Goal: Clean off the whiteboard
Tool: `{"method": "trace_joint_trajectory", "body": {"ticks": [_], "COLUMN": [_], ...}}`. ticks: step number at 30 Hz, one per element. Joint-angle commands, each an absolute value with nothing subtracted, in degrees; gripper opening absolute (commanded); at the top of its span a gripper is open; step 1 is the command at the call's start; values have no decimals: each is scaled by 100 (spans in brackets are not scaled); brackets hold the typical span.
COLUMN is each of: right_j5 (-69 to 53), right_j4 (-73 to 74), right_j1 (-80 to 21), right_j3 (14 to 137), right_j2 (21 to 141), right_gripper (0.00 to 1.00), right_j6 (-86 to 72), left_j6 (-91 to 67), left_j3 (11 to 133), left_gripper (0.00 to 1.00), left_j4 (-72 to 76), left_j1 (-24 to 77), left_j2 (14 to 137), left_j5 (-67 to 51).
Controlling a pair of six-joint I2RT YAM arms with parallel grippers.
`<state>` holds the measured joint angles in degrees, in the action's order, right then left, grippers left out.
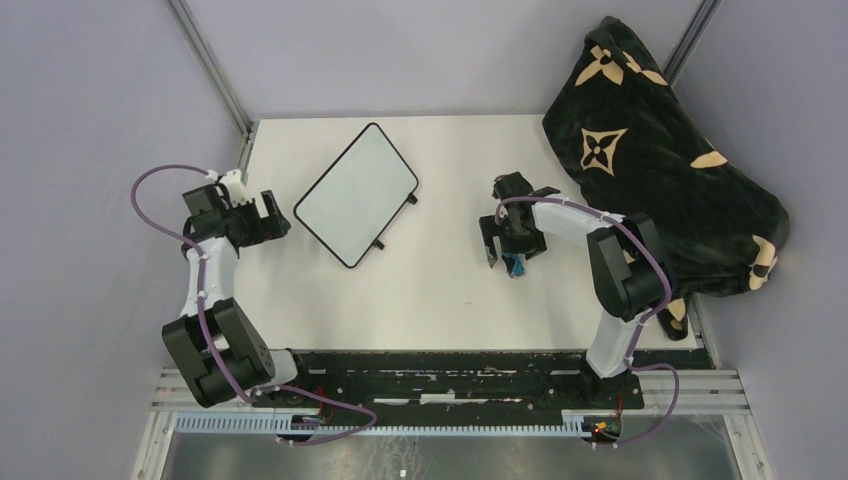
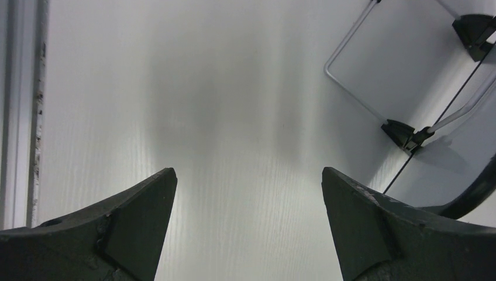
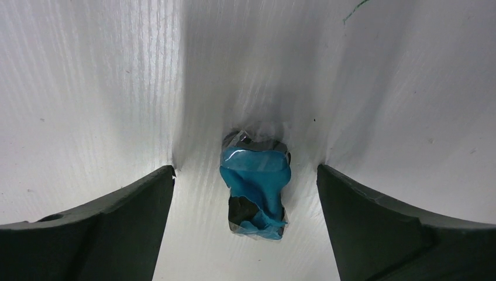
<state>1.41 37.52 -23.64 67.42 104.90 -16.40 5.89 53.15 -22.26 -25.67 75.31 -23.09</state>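
The whiteboard (image 1: 357, 194) lies tilted on the table at the back left, its white face blank, black frame and small black feet showing. Its underside edge, wire stand and feet show in the left wrist view (image 2: 409, 111). My left gripper (image 1: 272, 216) is open and empty, just left of the whiteboard, over bare table (image 2: 248, 193). The blue-and-black eraser block (image 3: 255, 182) lies on the table between the fingers of my right gripper (image 3: 245, 193), which is open around it without touching. In the top view the eraser (image 1: 517, 266) peeks out under the right gripper (image 1: 510, 255).
A black blanket with tan flower patterns (image 1: 660, 160) is heaped on the right side of the table, against the right arm. A metal rail (image 2: 20, 111) runs along the table's left edge. Small marks dot the table (image 1: 466, 299) near the front.
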Motion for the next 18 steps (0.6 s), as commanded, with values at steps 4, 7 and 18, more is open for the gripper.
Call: {"method": "trace_joint_trajectory", "body": {"ticks": [4,7,18], "right_j5": [105,128,217], "right_j4": [3375,3433,3850], "right_j1": [-2381,-2385,-2380], "right_j3": [6676,6735,7133], "right_j2": [10069,10016,10201], "right_gripper": [100,100,100], "right_j6": [-1556,-1526,-1336], "left_j6": [847,839,1325], "left_j3": [4918,4829,4664], "left_gripper": [99,99,99], "left_j4": [-1714,-1652,-1810], "left_j1": [-2595,-2597,-2595], "left_j2": [7272,7295,7287], "left_j5": [-2452,-2458,-2430]}}
